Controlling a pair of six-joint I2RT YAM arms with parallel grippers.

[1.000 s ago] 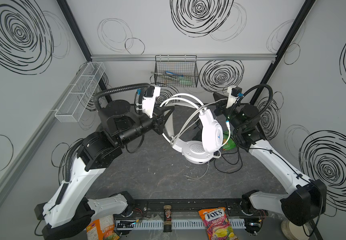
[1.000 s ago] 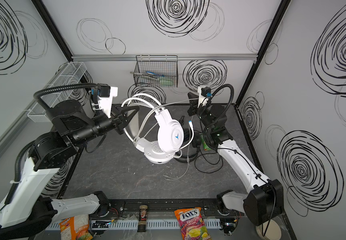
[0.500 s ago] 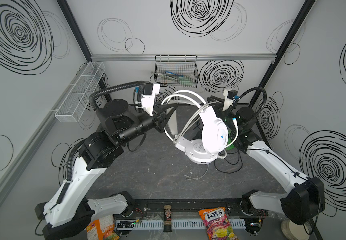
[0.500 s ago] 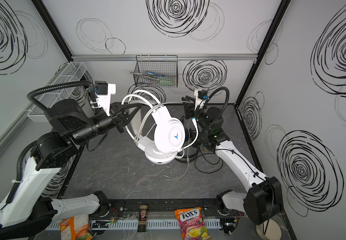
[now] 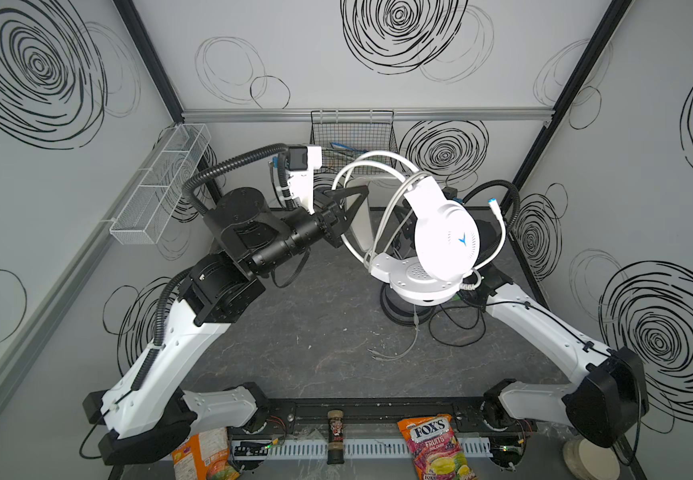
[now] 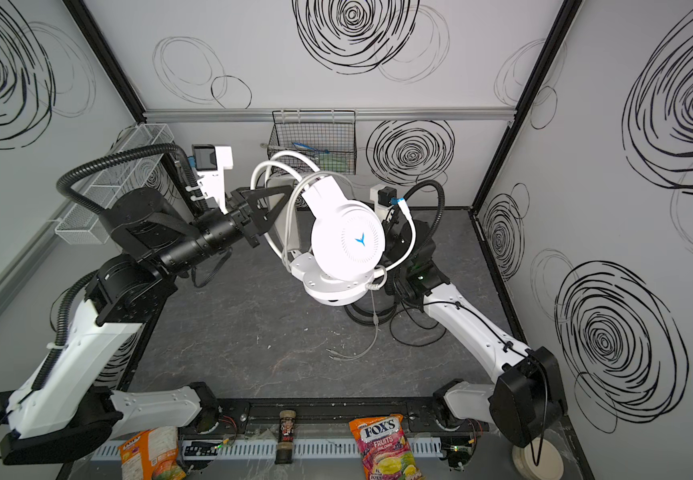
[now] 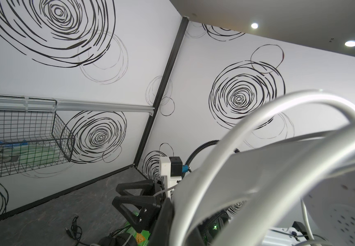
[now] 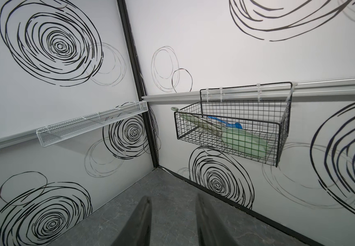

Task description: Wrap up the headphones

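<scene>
My right pincer (image 8: 174,225) had just parted, empty, releasing the white cable (image 5: 499,245), so that wrap looked laid. My left pincer (image 5: 357,199) stayed clamped on the white headset (image 5: 446,237).

The right hand (image 8: 173,198) has spread its fingers apart, pinched together a second ago; the left hand (image 5: 359,195) has lifted the white over-ear corded headset (image 5: 446,241) higher.

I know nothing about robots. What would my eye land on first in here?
First the white headphones, hanging in mid-air in the middle of the booth, their thin headband pinched in the left pincer, with a white cable draped round them. Next come the big black scribbled swirls on the pale walls all round, and a bright FOX'S candy bag at the front edge.
</scene>
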